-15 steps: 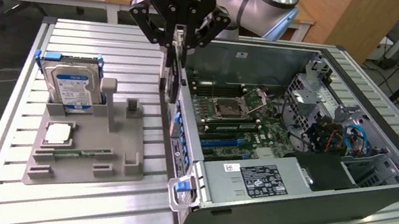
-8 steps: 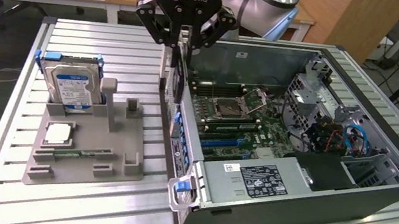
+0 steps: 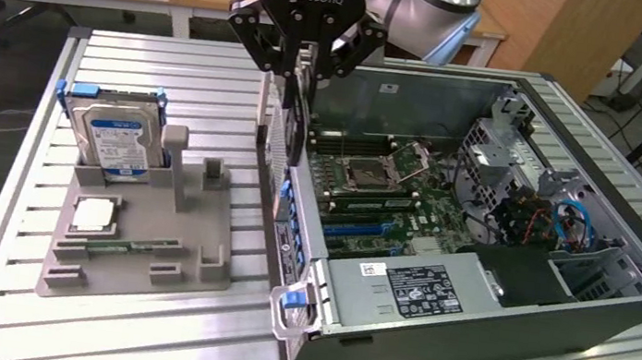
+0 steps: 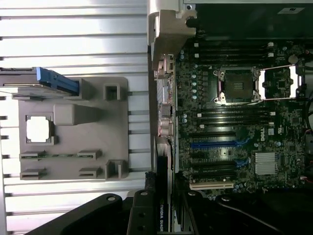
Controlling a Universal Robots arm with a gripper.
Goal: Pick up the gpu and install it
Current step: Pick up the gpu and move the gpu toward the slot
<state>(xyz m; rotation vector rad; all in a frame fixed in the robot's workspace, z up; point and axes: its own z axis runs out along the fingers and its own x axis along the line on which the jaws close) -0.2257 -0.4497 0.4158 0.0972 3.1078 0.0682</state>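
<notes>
The gpu (image 3: 291,134) is a thin black card seen edge-on, hanging upright from my gripper (image 3: 300,77), which is shut on its top edge. It hangs over the wall of the open computer case (image 3: 602,310) on the exterior view's left, above the motherboard (image 3: 399,204). In the wrist view the gpu (image 4: 164,205), with an NVIDIA label, sits between the dark fingers (image 4: 142,218) of my gripper (image 4: 164,223). It lies over the case wall by the rear ports, beside the blue expansion slot (image 4: 220,144) and not over it.
A grey holder tray (image 3: 145,245) stands on the slatted table at the exterior view's left. It carries a blue-labelled hard drive (image 3: 118,139), a processor chip (image 3: 93,213) and a green memory stick (image 3: 119,247). A power supply (image 3: 413,290) fills the case's near corner.
</notes>
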